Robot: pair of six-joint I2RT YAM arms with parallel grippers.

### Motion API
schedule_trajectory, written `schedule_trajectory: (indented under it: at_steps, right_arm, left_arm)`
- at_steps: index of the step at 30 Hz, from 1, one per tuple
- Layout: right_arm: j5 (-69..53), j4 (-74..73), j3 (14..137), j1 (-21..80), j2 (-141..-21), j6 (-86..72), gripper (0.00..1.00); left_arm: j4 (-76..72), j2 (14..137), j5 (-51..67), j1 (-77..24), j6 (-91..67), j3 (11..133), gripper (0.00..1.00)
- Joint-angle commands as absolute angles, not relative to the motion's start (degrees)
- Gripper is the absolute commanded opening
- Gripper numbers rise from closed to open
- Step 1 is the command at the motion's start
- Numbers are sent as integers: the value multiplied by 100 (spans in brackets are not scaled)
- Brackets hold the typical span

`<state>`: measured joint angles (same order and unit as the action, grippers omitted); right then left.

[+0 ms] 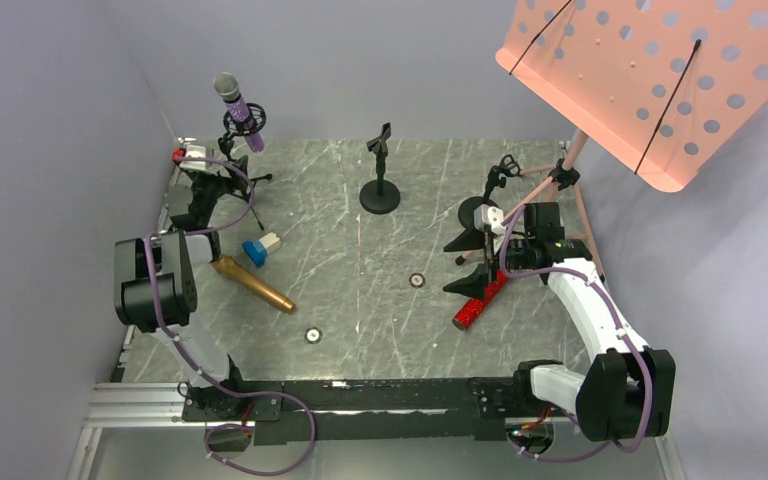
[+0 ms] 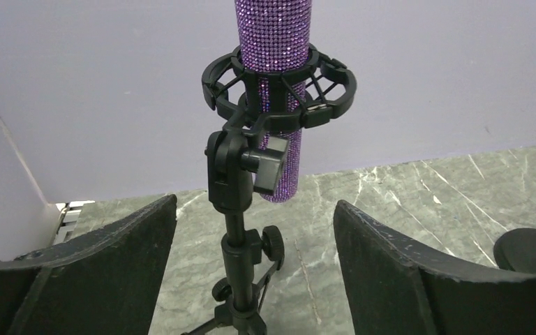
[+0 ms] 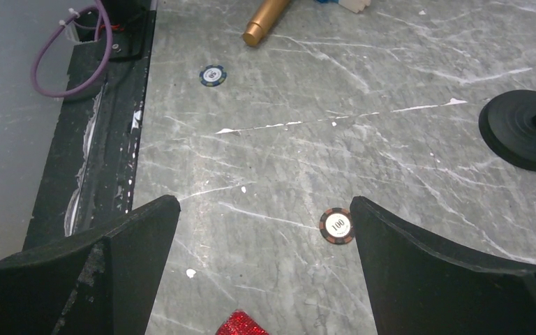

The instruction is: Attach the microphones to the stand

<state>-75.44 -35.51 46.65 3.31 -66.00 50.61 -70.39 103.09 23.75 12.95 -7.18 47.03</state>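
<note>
One of the three was done, by my reckoning: the purple microphone (image 2: pixel 276 42) stood seated in the ring mount of the left tripod stand (image 2: pixel 234 181), at the back left of the surface (image 1: pixel 360 320). The other two were left. The gold microphone (image 1: pixel 252 283) lay flat on the surface near my left arm, and the red microphone (image 1: pixel 480 300) lay flat toward the right side. The round-based stand (image 1: pixel 379 190) at the back centre had an empty clip, and the right round-based stand (image 1: pixel 498 178) looked empty too, though my arm hid part of it.

My left hand (image 2: pixel 255 202) was spread wide, holding nothing, facing the purple microphone's stand but apart from it. My right hand (image 3: pixel 265 202) was also spread wide and empty, hanging over the red microphone, whose glittery end (image 3: pixel 241 324) showed between my fingers (image 3: pixel 132 237) at the bottom edge of the wrist view. I was not touching it. A poker chip (image 3: pixel 337 225) lay just ahead.
</note>
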Motion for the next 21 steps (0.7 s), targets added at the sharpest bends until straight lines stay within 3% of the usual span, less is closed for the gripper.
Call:
schedule_trajectory:
  at_steps: [1,11,21]
  right_arm:
    - [-7652,-3557,4895,322,-6489,5303,99]
    - [-7337,-3630,4844,316,-6312,5537,99]
    - [-7093,-3894,4854,280,-6211,5927,99]
  left_arm:
    - [-7032,9648,2465,1330,-361,4340,89]
    - [-5819,8102,1548,1389,-471,3502,99]
    - [-2940,6193,1461,1401,-2210,3392,99]
